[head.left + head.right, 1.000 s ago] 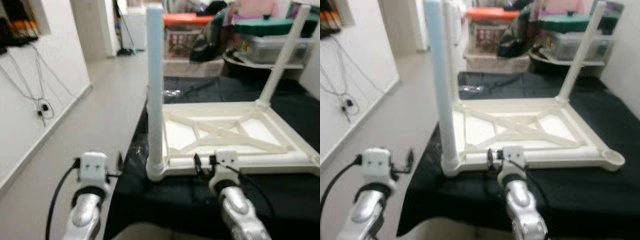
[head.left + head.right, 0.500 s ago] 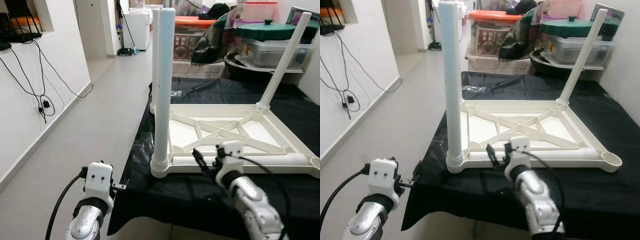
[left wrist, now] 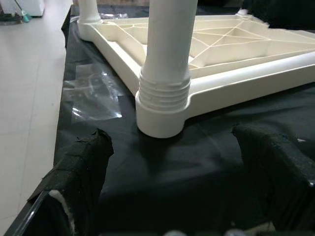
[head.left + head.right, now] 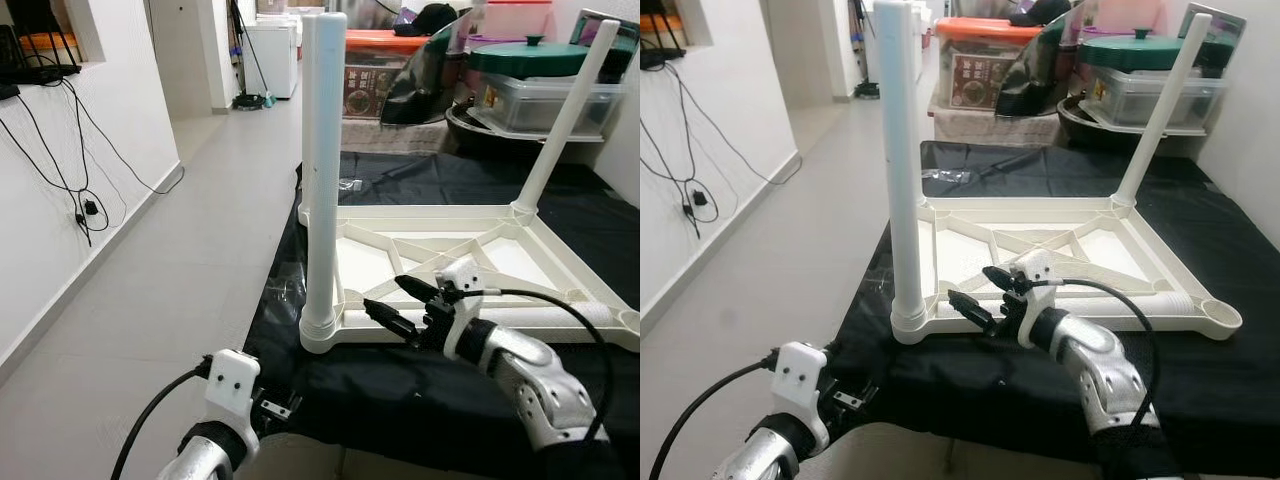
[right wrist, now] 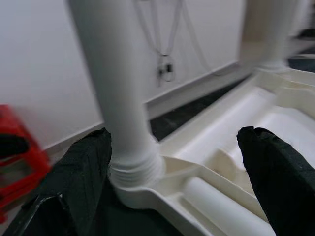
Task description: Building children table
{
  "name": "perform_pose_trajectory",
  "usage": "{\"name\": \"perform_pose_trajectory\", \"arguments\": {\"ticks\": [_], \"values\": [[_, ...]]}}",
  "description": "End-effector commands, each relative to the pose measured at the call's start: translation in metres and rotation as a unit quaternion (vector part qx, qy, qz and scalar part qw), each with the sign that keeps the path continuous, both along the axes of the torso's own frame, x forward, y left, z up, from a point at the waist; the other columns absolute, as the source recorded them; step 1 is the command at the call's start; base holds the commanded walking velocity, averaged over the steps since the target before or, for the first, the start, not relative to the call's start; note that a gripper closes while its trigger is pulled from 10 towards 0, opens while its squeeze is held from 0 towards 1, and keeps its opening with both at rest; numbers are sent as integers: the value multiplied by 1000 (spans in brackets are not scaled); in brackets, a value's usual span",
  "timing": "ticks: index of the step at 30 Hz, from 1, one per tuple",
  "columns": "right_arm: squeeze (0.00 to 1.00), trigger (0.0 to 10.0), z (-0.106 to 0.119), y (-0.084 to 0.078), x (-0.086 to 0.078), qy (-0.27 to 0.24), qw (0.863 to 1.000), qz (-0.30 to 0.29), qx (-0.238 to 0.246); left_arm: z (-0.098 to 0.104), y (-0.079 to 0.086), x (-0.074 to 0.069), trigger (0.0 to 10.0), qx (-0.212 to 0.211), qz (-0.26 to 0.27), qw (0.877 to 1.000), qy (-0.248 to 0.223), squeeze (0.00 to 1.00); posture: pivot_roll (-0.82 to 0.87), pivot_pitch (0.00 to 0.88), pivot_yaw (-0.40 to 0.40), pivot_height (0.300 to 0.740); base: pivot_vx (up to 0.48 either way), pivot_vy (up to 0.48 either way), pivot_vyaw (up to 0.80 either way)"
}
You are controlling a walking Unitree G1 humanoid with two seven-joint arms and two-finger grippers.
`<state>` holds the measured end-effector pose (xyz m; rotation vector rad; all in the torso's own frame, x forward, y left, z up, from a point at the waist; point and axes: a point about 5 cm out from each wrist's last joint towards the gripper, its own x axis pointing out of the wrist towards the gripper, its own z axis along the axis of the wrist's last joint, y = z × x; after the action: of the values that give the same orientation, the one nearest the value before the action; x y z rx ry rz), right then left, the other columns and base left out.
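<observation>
Beside the upturned table (image 4: 470,262), the right hand (image 4: 392,303) has swung leftward, fingers spread and empty.

Pale grey tiled floor (image 4: 190,250) running along a white wall (image 4: 60,200) hung with loose black cables (image 4: 75,170). Beyond the black cloth-covered surface (image 4: 420,180), stacked plastic storage bins (image 4: 540,95), one orange-lidded (image 4: 985,30), stand under even indoor light.
</observation>
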<state>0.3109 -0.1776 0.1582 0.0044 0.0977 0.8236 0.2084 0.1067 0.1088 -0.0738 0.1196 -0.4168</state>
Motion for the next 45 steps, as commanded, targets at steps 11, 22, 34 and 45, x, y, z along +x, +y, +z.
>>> {"name": "perform_pose_trajectory", "arguments": {"ticks": [11, 22, 34, 45], "values": [[0, 10000, 20, 27, 14, -35, 995, 95, 4, -2, -5, -9, 10000, 4, -40, 999, 6, 0, 101, 18, -37, 740, 0, 0, 0], [0, 10000, 31, 44, 26, -54, 990, 128, 9, -1, -6, -10, 10000, 8, -45, 999, 4, 0, 107, 30, -45, 740, 0, 0, 0], [0, 10000, 38, 67, 42, -60, 985, 160, 16, 2, -10, -12, 10000, 10, -50, 999, -7, 0, 117, 48, -60, 740, 0, 0, 0], [0, 10000, 45, 79, 55, -66, 982, 175, 15, 2, -11, -14, 10000, 9, -50, 999, -5, 0, 120, 54, -66, 740, 0, 0, 0]]}}
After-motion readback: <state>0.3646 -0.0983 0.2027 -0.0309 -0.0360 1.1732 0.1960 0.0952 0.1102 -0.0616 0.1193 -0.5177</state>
